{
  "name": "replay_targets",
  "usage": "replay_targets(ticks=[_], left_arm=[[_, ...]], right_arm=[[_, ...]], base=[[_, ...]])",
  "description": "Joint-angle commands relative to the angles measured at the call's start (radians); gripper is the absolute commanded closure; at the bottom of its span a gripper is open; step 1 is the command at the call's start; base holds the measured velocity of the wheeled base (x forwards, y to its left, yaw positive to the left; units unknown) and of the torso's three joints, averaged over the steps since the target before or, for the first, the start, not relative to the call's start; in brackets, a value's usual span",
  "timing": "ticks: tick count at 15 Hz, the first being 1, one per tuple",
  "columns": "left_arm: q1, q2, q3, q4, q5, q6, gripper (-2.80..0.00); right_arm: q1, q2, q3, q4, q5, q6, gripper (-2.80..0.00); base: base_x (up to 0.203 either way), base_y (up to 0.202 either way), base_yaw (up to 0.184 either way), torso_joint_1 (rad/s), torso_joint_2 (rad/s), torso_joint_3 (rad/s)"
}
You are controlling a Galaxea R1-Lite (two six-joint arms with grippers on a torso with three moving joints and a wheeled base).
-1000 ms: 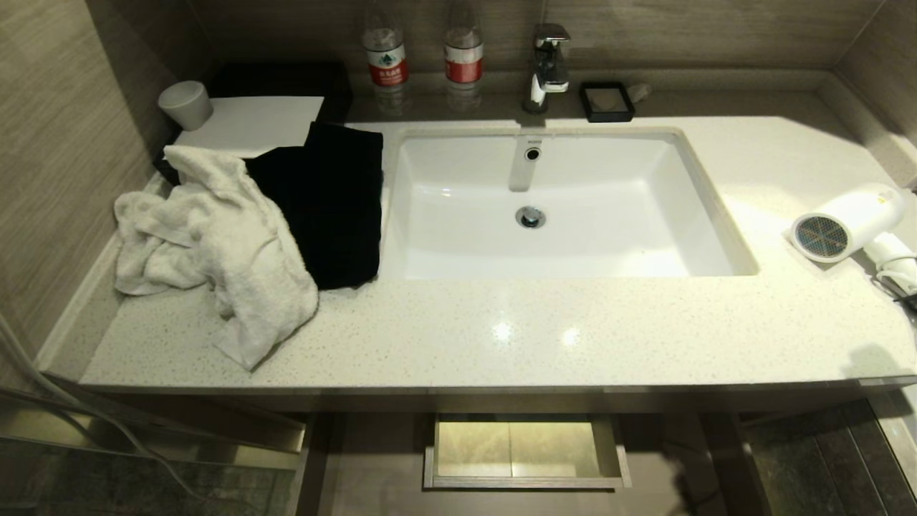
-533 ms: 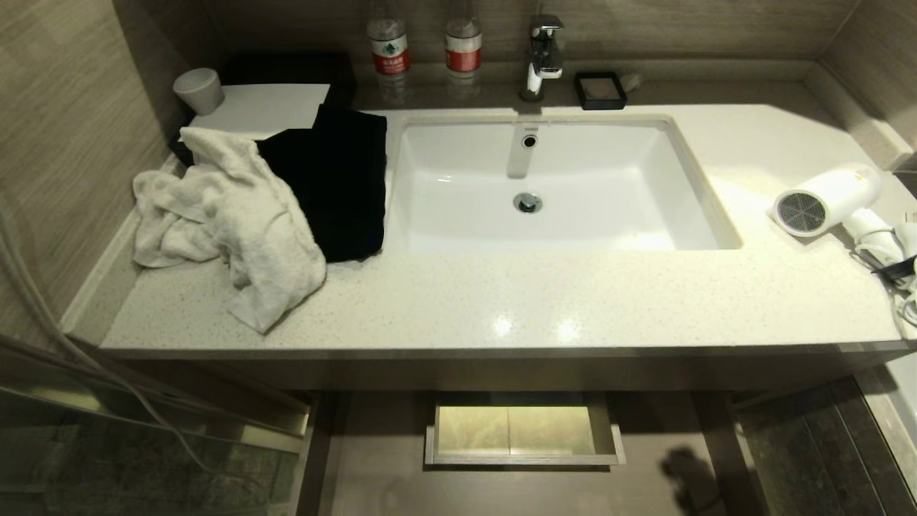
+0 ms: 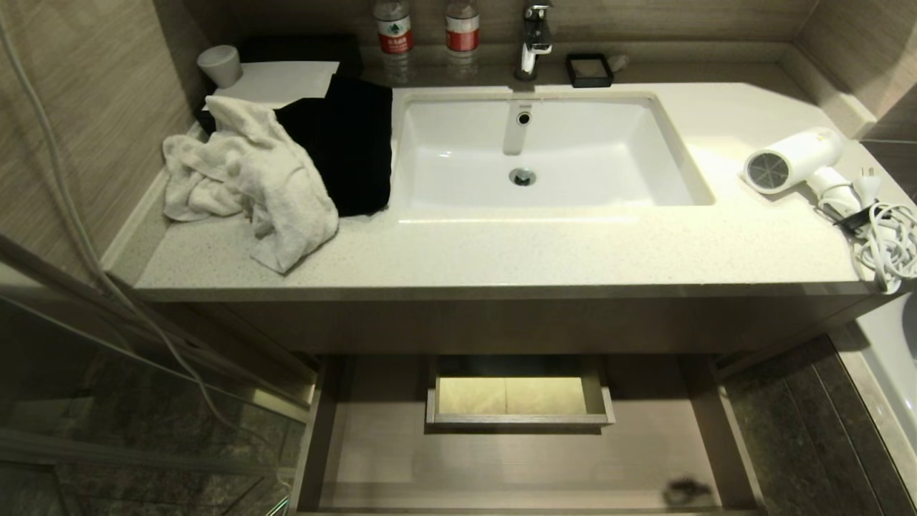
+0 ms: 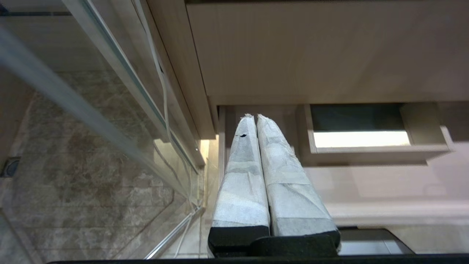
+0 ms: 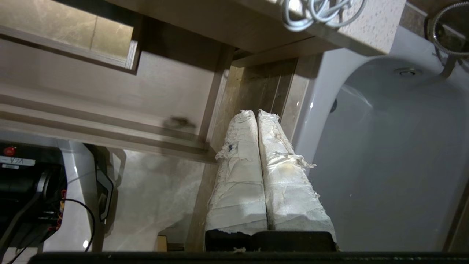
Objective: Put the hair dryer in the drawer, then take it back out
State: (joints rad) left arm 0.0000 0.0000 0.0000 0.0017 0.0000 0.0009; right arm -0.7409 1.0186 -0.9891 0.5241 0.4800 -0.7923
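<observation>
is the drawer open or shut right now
Open: the drawer juts out below the countertop, its bare floor showing. The hair dryer lies on the countertop.

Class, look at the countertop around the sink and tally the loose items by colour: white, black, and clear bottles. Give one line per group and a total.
White: 3 – towel, cup, hair dryer
Black: 2 – cloth, small tray
Clear bottles: 2 – one, another
Total: 7

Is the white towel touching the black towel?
Touching. In the head view the crumpled white towel lies partly on top of the black towel, its edge covering the black cloth with no countertop showing between them.
</observation>
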Motion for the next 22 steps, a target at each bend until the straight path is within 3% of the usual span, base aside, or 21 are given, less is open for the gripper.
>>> replay_targets(ticks=[1, 9, 22], left_arm=[[0.000, 0.000, 0.000, 0.000, 0.000, 0.001, 0.00], [0.000, 0.000, 0.000, 0.000, 0.001, -0.001, 0.00], [0.000, 0.000, 0.000, 0.000, 0.000, -0.001, 0.00]], right_arm=[[0.000, -0.008, 0.006, 0.002, 0.003, -0.005, 0.00], [0.000, -0.027, 0.031, 0.005, 0.002, -0.005, 0.00], [0.000, -0.057, 0.069, 0.007, 0.003, -0.007, 0.00]], base=[[0.000, 0.000, 0.000, -0.284, 0.04, -0.253], [0.000, 0.000, 0.000, -0.267, 0.04, -0.228], [0.000, 0.000, 0.000, -0.217, 0.38, 0.159]])
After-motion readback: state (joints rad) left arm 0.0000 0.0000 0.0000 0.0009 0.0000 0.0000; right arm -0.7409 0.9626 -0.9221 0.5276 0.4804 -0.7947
